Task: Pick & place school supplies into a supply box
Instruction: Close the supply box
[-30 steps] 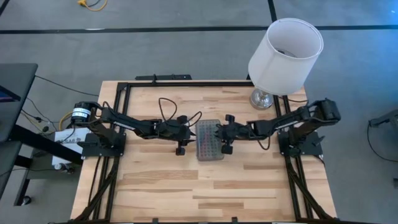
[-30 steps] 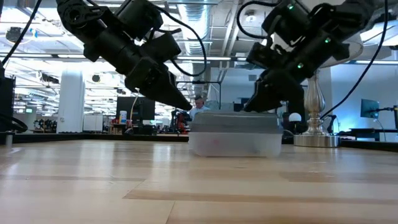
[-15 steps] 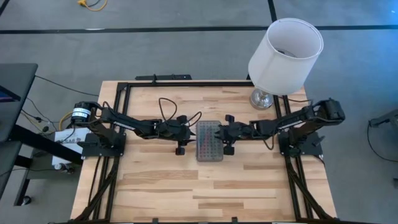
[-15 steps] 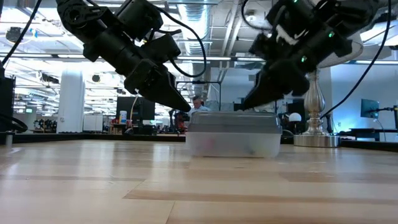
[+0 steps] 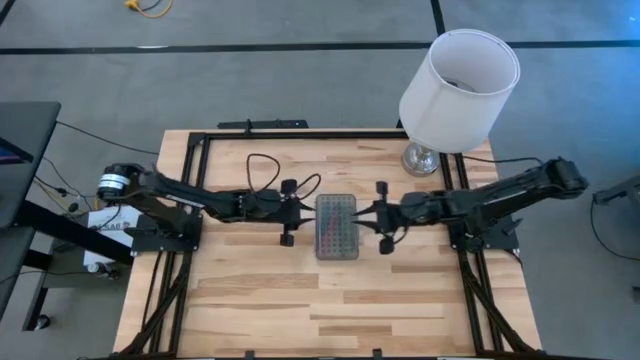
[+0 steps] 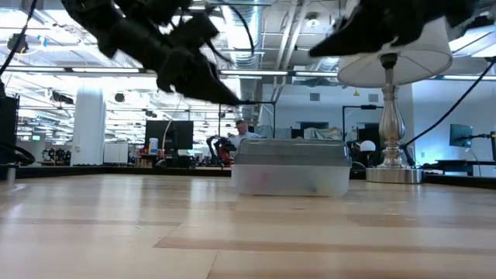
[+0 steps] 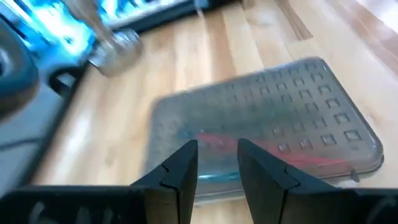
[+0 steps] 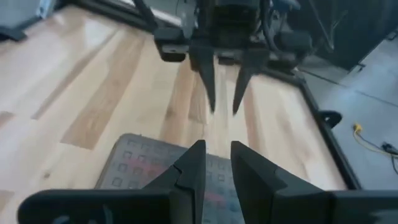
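Observation:
The supply box, a flat clear case with a grey grid lid, lies shut with its bottom on the wooden table. Pink and red school supplies show dimly through the lid. My left gripper hovers just off the box's left end, above it, open and holding nothing. My right gripper hangs higher, off the box's right end, also open with a narrow gap and nothing in it.
A lamp with a white shade stands on its silver foot at the table's far right corner. A black frame runs along the table's far edge and sides. Bare wood lies between the box and the near edge.
Both grippers have risen off the ends of the box. The right one went up much farther, drew back toward the table's right edge and rolled. The left one rose a little. The box stays on the table.

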Controlling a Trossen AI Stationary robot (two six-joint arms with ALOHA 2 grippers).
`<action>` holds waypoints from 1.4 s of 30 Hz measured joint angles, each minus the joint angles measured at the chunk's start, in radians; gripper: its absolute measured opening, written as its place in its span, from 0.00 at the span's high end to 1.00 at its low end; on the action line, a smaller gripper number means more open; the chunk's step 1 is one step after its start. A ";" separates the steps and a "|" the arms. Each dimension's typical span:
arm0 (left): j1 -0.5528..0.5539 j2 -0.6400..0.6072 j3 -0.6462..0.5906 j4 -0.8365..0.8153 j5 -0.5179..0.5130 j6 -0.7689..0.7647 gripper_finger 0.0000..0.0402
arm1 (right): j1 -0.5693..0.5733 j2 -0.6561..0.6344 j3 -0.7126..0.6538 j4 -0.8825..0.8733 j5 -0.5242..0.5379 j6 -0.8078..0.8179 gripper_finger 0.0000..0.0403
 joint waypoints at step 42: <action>-0.137 -0.469 -0.557 0.453 -0.039 -0.100 0.73 | -0.126 0.380 -0.475 0.929 -0.184 0.280 0.82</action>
